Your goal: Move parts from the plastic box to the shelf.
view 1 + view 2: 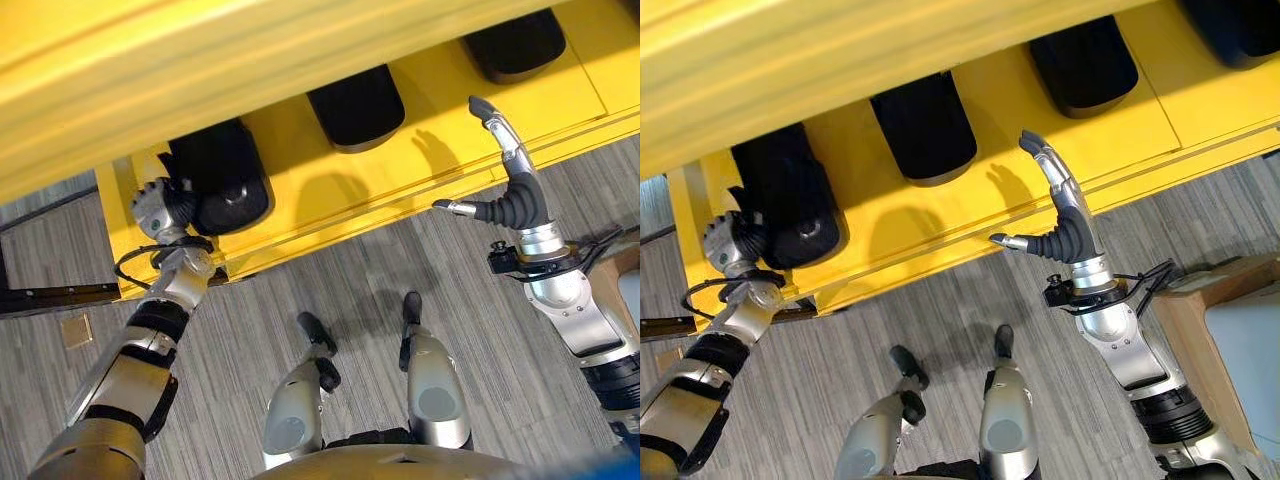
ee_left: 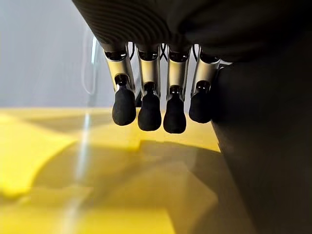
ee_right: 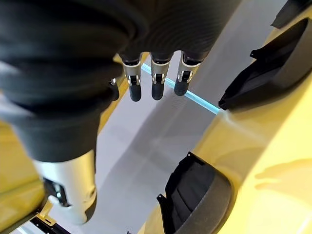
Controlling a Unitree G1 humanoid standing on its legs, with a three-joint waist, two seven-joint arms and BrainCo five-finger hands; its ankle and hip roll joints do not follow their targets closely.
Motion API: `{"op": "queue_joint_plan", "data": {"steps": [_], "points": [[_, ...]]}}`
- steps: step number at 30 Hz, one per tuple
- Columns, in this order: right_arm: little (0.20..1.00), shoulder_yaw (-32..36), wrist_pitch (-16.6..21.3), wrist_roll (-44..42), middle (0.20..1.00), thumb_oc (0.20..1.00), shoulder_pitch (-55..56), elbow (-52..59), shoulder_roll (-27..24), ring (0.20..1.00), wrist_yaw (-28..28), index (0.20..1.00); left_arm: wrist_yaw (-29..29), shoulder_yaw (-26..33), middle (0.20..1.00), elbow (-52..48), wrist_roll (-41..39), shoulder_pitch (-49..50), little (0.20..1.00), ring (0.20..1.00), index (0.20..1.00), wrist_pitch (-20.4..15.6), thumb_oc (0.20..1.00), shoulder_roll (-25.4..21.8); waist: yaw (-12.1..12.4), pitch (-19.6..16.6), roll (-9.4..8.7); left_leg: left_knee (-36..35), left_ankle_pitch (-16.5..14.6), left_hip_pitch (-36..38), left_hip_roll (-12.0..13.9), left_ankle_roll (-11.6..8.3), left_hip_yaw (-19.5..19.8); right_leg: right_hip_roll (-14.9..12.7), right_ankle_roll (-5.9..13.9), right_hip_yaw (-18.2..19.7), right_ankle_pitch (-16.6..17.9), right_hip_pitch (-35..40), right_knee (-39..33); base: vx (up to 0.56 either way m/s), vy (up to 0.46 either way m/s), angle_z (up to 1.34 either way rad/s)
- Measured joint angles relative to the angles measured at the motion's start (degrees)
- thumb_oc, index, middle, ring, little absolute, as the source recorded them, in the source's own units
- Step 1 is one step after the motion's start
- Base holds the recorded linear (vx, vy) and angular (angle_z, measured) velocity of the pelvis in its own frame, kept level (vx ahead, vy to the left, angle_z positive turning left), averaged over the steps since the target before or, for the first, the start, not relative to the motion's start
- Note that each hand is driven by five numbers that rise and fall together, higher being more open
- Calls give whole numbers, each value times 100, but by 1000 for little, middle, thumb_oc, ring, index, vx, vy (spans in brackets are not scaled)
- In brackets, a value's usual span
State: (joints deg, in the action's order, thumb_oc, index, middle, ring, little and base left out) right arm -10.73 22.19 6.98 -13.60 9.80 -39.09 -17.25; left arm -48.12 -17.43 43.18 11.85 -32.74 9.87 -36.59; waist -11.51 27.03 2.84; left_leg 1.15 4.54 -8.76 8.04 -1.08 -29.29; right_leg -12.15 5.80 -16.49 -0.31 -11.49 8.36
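Left hand at leftmost black part on yellow shelf, grip unclear; part's long axis runs into shelf. Your right hand open, empty, farther off.

i count three black parts on the yellow shelf in the left eye view: one at the left end, one in the middle, one to the right. i see two hands, the left hand against the leftmost part and the right hand raised over the shelf edge. in the right eye view i make out one box at the right edge.
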Motion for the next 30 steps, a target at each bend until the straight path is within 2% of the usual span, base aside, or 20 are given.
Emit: {"op": "queue_joint_plan", "data": {"steps": [7, 11, 25, 30], "points": [[1000, 94, -5, -3, 1000, 1000, 19, -15, -2, 1000, -1, 1000, -115, 66, 200, -21, 1, 71, 200, 200, 200, 276, 200, -102, 82, 1, -3, 117, -3, -67, 39, 4, 61, 3, -10, -19, -9, -11, 64, -16, 13, 4], [1000, 134, -58, -16, 1000, 1000, 3, -54, -35, 1000, 6, 1000, -105, 66, 200, -46, 4, 11, 200, 200, 200, 461, 200, -419, 89, 3, -6, 228, 8, -291, 81, 18, 130, 4, -27, -25, -26, -211, 194, -5, 33, 5], [1000, 131, -155, -103, 1000, 1000, -22, -308, -104, 1000, 72, 1000, 159, -97, 200, -44, 373, -333, 200, 200, 200, 710, 200, -791, 80, 65, -81, 391, 6, -511, 128, 20, 149, -15, -68, -23, -83, -429, 377, 9, 22, 1], [1000, 130, -180, -112, 1000, 1000, -25, -310, -263, 1000, 108, 1000, 292, -178, 200, 9, 393, -532, 200, 200, 200, 727, 200, -951, -17, 95, -111, 407, 6, -493, 140, 20, 145, -14, -79, -10, -105, -437, 426, 37, 31, -1]]}}
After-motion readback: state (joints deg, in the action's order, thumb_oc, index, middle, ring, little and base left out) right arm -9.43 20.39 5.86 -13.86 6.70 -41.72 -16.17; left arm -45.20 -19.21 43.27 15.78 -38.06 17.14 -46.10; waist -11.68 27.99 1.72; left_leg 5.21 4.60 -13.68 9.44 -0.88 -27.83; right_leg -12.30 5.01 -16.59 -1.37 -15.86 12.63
